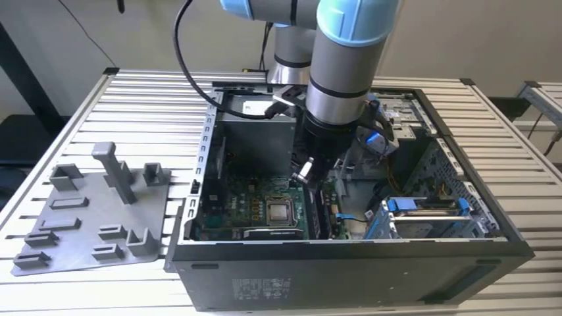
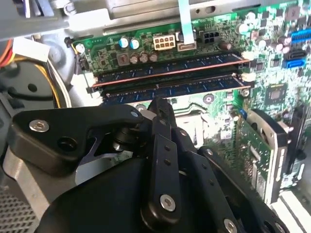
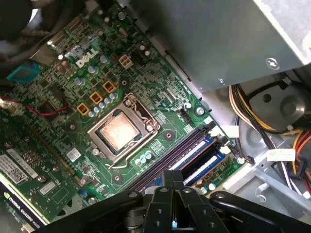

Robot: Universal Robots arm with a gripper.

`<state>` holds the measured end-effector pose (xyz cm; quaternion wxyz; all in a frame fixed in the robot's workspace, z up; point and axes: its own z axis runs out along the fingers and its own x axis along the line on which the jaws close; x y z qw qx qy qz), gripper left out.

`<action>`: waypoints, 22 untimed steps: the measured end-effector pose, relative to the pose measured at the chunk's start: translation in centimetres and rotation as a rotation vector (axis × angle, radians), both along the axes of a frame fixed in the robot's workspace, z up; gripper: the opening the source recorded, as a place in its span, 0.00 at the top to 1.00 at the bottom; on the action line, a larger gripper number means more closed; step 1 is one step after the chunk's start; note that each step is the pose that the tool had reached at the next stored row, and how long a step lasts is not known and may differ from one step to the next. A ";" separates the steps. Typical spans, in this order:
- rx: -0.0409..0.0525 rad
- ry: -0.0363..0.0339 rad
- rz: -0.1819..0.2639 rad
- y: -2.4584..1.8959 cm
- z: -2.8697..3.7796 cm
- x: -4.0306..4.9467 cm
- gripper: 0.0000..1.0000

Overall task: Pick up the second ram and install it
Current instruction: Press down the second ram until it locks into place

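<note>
My gripper point(image 1: 307, 174) reaches down into the open computer case point(image 1: 351, 270), over the green motherboard point(image 1: 255, 197). In both wrist views its two black fingers point(image 2: 160, 109) point(image 3: 172, 177) are pressed together with no gap, just short of the row of long memory slots point(image 2: 170, 77) point(image 3: 189, 150). Dark strips lie edge-on along those slots. I can make out the second ram as a separate stick, and nothing is pinched between the fingers.
The processor socket point(image 3: 121, 131) sits beside the slots, and an expansion card point(image 3: 29, 179) lies beyond it. Bundled cables point(image 3: 272, 126) and the case's metal walls crowd the slot ends. A blue drive cage point(image 1: 422, 210) stands inside the case. A grey fixture plate point(image 1: 88, 224) lies outside, at the exterior view's left.
</note>
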<state>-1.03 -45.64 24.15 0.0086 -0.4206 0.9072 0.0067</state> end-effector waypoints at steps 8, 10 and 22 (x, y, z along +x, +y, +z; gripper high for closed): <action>-0.0001 0.0000 0.145 0.00 -0.18 0.00 0.89; -0.0002 0.0001 0.182 0.00 -0.21 0.00 0.89; -0.0001 -0.0004 0.396 0.00 -0.30 0.00 0.89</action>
